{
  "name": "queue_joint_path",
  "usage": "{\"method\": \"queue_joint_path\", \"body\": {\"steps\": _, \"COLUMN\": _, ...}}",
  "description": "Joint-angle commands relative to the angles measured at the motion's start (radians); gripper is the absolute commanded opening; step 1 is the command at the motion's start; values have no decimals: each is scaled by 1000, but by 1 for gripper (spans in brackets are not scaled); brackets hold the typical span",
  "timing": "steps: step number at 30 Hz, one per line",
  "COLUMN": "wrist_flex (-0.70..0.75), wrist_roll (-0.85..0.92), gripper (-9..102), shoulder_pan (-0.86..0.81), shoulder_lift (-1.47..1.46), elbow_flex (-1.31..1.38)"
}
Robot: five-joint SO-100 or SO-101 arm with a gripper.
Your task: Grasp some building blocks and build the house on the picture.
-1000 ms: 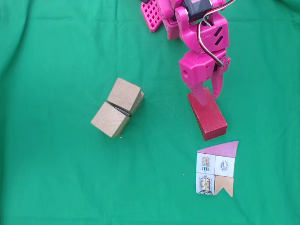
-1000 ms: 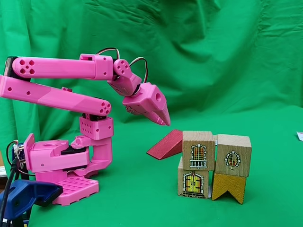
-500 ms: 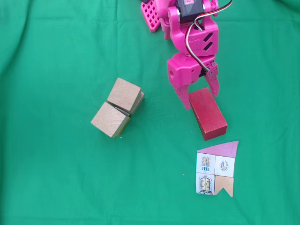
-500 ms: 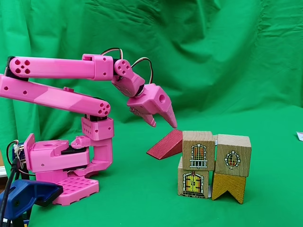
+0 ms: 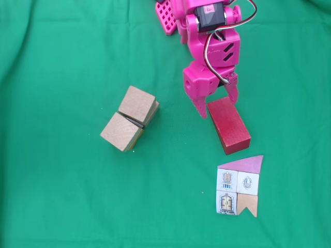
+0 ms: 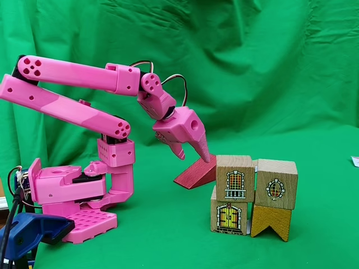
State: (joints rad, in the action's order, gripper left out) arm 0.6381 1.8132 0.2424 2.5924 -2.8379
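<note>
The dark red brick (image 5: 230, 126) lies slanted on the green cloth; in the side fixed view the brick (image 6: 193, 174) rises at an angle. My pink gripper (image 5: 218, 107) is open and low over the brick's end nearest the arm base, one finger on each side. From the side, the gripper (image 6: 194, 158) has one fingertip (image 6: 207, 158) at the brick's upper edge. From above, two light-brown blocks (image 5: 137, 105) (image 5: 122, 132) stand touching, left of the brick. From the side, these are stacked blocks (image 6: 234, 179) with printed windows and a door. The picture (image 5: 239, 186) lies flat below the brick.
The arm's pink base (image 6: 73, 196) is clamped at the left in the side view, at the top edge from above. Green cloth (image 5: 62, 196) covers the table and hangs as a backdrop. Open cloth lies between the two blocks and the brick.
The gripper has shifted left and away from the base, dropped lower, and its fingers have spread to either side of the brick's end. Brick, blocks and card have not moved.
</note>
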Motion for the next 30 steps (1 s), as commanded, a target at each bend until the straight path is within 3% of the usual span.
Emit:
{"method": "queue_joint_path", "body": {"steps": 1, "wrist_flex": -14, "wrist_roll": 5, "gripper": 32, "shoulder_pan": -3, "shoulder_lift": 5, "elbow_flex": 46}}
{"method": "queue_joint_path", "body": {"steps": 9, "wrist_flex": -14, "wrist_roll": 8, "gripper": 33, "shoulder_pan": -3, "shoulder_lift": 14, "elbow_flex": 44}}
{"method": "queue_joint_path", "body": {"steps": 17, "wrist_flex": -14, "wrist_roll": 6, "gripper": 43, "shoulder_pan": -2, "shoulder_lift": -3, "elbow_flex": 46}}
{"method": "queue_joint_path", "body": {"steps": 30, "wrist_flex": -40, "wrist_roll": 6, "gripper": 44, "shoulder_pan": -3, "shoulder_lift": -6, "elbow_flex": 77}}
